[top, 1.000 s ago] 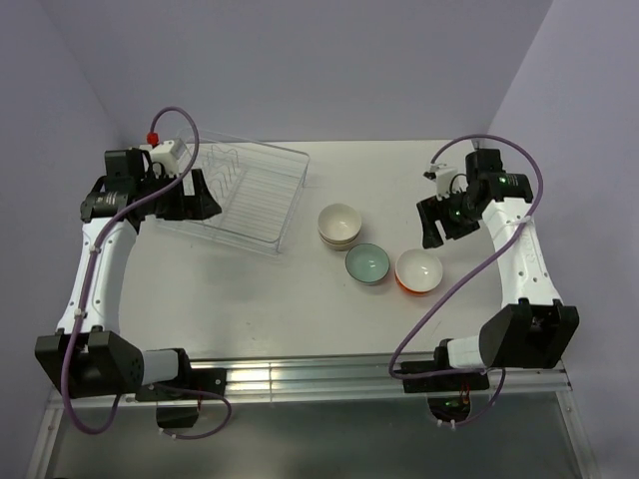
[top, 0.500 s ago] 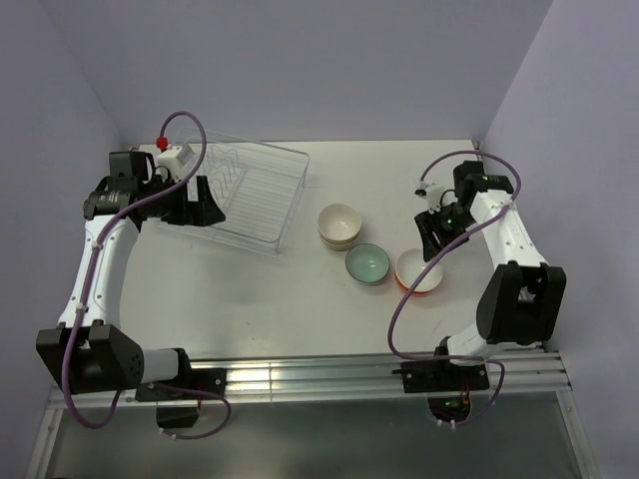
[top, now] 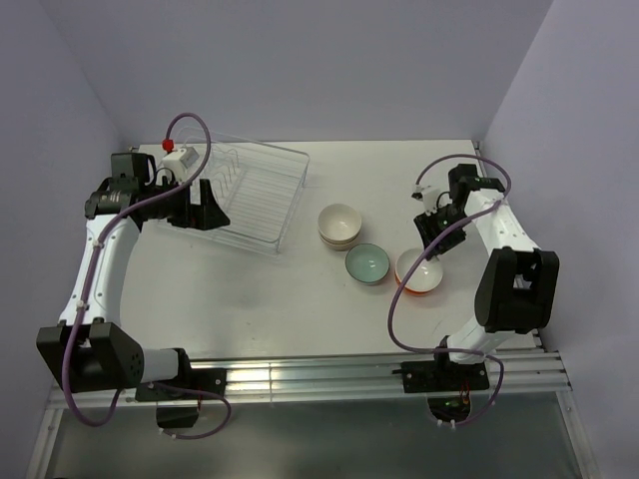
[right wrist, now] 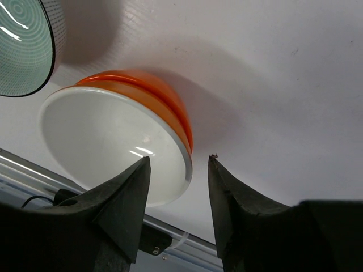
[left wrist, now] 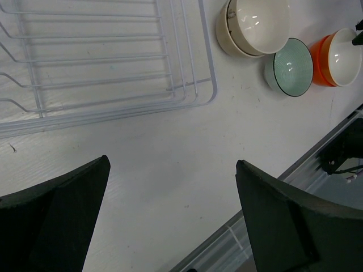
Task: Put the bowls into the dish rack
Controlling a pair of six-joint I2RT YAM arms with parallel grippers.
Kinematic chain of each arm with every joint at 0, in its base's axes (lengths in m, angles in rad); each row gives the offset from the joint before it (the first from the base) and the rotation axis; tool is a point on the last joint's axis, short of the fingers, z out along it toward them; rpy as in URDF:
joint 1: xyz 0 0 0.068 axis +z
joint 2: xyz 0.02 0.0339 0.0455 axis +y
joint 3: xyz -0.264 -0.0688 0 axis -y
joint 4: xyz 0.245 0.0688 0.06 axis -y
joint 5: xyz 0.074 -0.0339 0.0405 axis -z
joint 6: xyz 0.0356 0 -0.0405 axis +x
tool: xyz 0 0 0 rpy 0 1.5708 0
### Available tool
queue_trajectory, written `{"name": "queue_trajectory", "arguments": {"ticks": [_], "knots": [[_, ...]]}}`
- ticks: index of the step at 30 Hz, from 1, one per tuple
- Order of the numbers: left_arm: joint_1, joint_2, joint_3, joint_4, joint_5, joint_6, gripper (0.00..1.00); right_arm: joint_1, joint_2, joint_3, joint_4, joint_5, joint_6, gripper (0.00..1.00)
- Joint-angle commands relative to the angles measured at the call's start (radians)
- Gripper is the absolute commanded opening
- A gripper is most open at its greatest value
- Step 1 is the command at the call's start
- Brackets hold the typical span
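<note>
Two stacked orange bowls (top: 417, 272), white inside (right wrist: 113, 136), sit on the table at the right. My right gripper (top: 434, 244) (right wrist: 178, 158) straddles the top one's far rim, one finger over the white inside and the other outside. Its jaws are partly closed, with a gap still showing at the rim. A pale teal bowl (top: 367, 263) (right wrist: 22, 45) lies just left of them. Two cream bowls (top: 339, 224) (left wrist: 258, 25) are stacked further back. The clear dish rack (top: 297, 178) (left wrist: 207, 51) with its white wires holds no bowl. My left gripper (top: 203, 212) (left wrist: 173, 164) hangs wide open beside the rack's near-left side, holding nothing.
A metal rail (top: 329, 374) runs along the table's near edge, where both arm bases are bolted. Purple walls close in the back and both sides. A purple cable loops off each arm.
My right gripper has come down and inward onto the top orange bowl's rim, and its jaws have narrowed. The left gripper has shifted slightly right by the rack, still wide open.
</note>
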Motion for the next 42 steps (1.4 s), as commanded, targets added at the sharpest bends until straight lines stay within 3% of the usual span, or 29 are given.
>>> {"name": "queue_trajectory", "arguments": {"ticks": [1,15,19,24,25,30,31,38,42], "knots": [[0.002,0.009,0.008,-0.006,0.046,0.032,0.99,-0.007,0.014,-0.006,0.044,0.008,-0.016,0.52],[0.002,0.016,0.007,0.004,0.041,0.016,1.0,-0.007,0.034,-0.042,0.089,0.026,-0.027,0.47],[0.002,0.014,0.004,0.007,0.044,0.015,0.99,-0.009,0.031,-0.051,0.093,0.026,-0.03,0.41],[0.002,0.011,0.004,0.01,0.038,0.007,0.99,-0.012,0.031,-0.046,0.086,0.022,-0.033,0.26],[0.002,0.011,0.004,0.01,0.038,0.007,0.99,-0.013,0.026,-0.045,0.079,0.019,-0.033,0.19],[0.002,0.002,0.004,0.008,0.035,0.009,1.0,-0.021,-0.001,-0.005,0.032,0.006,-0.05,0.08],[0.002,0.0,0.004,0.008,0.035,0.009,0.99,-0.024,-0.012,0.004,0.021,-0.001,-0.054,0.0],[0.002,-0.012,0.011,0.005,0.049,0.01,0.99,-0.053,-0.057,0.113,-0.085,-0.073,-0.082,0.0],[0.002,-0.024,0.039,0.014,0.059,-0.019,0.99,-0.059,-0.09,0.191,-0.151,-0.235,-0.059,0.0]]}}
